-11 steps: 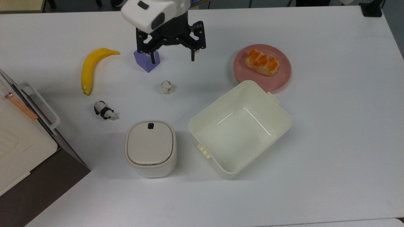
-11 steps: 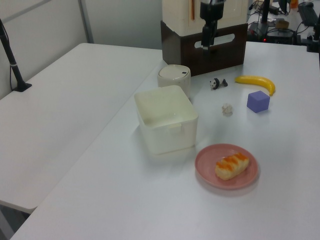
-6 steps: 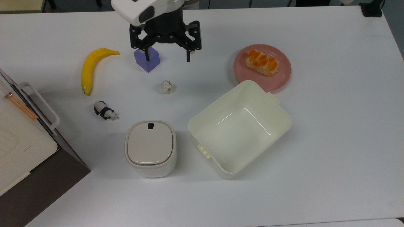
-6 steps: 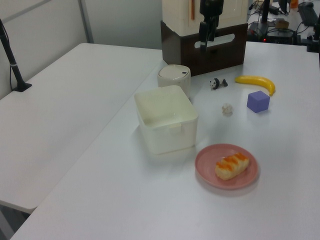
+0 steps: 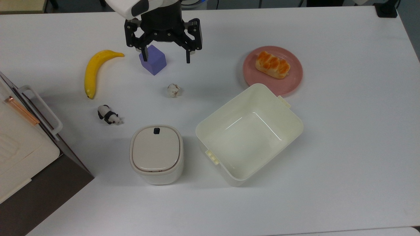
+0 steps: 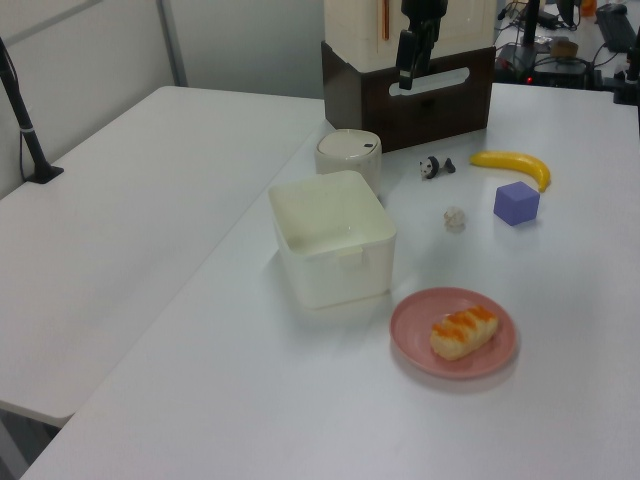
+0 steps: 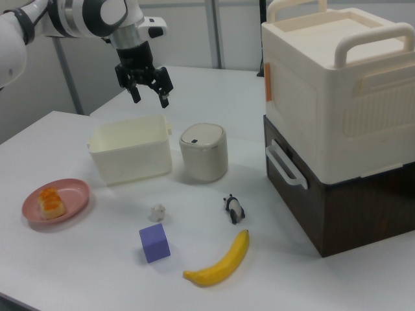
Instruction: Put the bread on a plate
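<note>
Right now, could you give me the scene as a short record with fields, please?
bread: lies on the plate, bread
plate: pink, beside the cream tub, plate
gripper: open, holds nothing, raised above the table, gripper
cream tub: open, nothing inside, cream tub
other items: purple cube, banana, whitish ball, panda figure, lidded container
task state: bread appears already placed
</note>
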Tool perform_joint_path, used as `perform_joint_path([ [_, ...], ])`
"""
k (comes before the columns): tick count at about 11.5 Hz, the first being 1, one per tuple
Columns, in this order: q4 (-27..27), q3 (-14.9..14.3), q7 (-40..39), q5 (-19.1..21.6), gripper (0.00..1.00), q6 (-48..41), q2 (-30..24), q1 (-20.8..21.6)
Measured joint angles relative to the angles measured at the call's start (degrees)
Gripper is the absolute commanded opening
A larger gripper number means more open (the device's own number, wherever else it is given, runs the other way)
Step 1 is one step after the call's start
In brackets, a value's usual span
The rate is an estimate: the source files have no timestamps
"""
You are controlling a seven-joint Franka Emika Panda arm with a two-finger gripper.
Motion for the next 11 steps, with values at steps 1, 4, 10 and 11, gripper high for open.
perform_joint_path([
  [1, 0.3, -0.1, 0.1, 0.0, 1.0, 0.0, -0.1, 0.0],
  [4, 0.5, -0.6, 2.8, 0.0, 1.0, -1.4, -0.1, -0.1],
  [10, 0.3, -0.8, 3.8, 0.0, 1.0, -3.2, 0.9, -0.1],
  [11, 0.3, -0.8, 3.8, 0.0, 1.0, -3.2, 1.2, -0.1],
])
